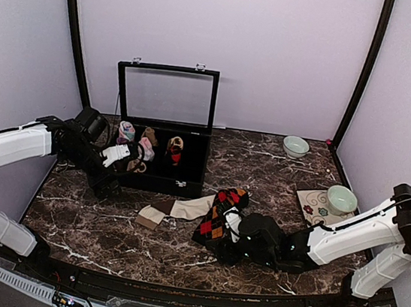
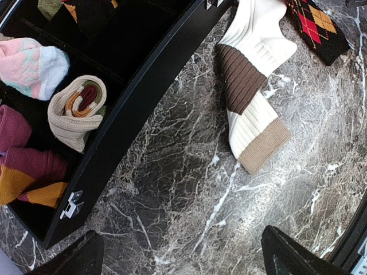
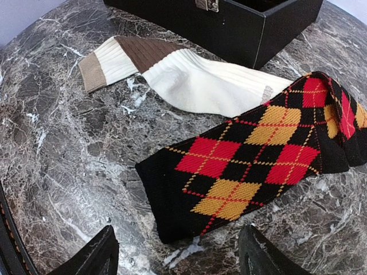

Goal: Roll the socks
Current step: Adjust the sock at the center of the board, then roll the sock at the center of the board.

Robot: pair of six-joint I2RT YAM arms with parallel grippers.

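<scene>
Argyle sock (image 3: 246, 166) and cream sock (image 3: 195, 86) lie touching on the counter (image 3: 69, 143) before the box (image 3: 229, 23); left hand (image 2: 183, 252) and right hand (image 3: 180, 252) spread apart, empty

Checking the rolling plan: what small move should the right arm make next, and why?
Probably lower the right gripper onto the near end of the black red-and-yellow argyle sock and close: its jaws stand open, flanking that flat, unrolled end on the marble table.
</scene>
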